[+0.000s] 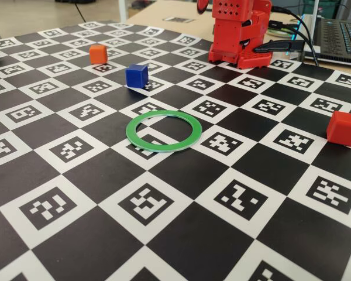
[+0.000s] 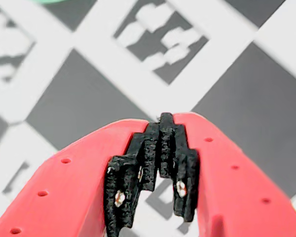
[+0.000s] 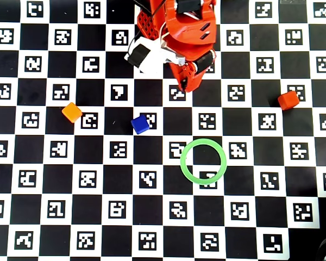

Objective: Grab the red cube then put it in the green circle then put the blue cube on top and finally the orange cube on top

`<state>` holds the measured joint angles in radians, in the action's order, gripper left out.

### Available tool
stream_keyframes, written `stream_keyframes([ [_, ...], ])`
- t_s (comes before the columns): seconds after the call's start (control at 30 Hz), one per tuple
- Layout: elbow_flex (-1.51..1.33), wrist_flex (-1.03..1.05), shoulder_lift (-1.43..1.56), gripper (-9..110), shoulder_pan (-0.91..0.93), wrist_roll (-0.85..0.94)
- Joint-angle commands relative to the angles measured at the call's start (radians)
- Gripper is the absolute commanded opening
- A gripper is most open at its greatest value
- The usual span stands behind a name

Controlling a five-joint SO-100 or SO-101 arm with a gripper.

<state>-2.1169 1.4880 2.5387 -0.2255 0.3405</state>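
Observation:
The red cube (image 1: 344, 127) sits at the right of the board, alone; it also shows in the overhead view (image 3: 288, 100). The green circle (image 1: 131, 130) lies flat mid-board with nothing inside, also in the overhead view (image 3: 182, 161). A sliver of it shows at the wrist view's top edge (image 2: 49, 1). The blue cube (image 1: 136, 75) (image 3: 140, 124) and the orange cube (image 1: 97, 54) (image 3: 71, 112) stand to its left in both views. My gripper (image 2: 165, 121) is shut and empty, black pads meeting. It hangs folded near the arm base (image 3: 186, 87), far from all cubes.
The red arm base (image 1: 240, 32) stands at the board's far edge, with cables and a laptop (image 1: 342, 35) behind it at the right. The board (image 1: 164, 234) is a black-and-white checker mat with printed markers.

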Motion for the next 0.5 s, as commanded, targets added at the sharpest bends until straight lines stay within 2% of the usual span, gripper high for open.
stream_keyframes([
  [0.0,0.278,0.095,-0.15,-6,-0.055,-0.163],
  [0.13,0.454,0.178,-0.305,-5,-0.123,-0.402],
  [0.2,0.517,0.218,-0.376,0,-0.17,-0.514],
  [0.37,0.621,0.267,-0.546,19,-0.354,-0.646],
  [0.47,0.687,0.285,-0.649,22,-0.463,-0.721],
])
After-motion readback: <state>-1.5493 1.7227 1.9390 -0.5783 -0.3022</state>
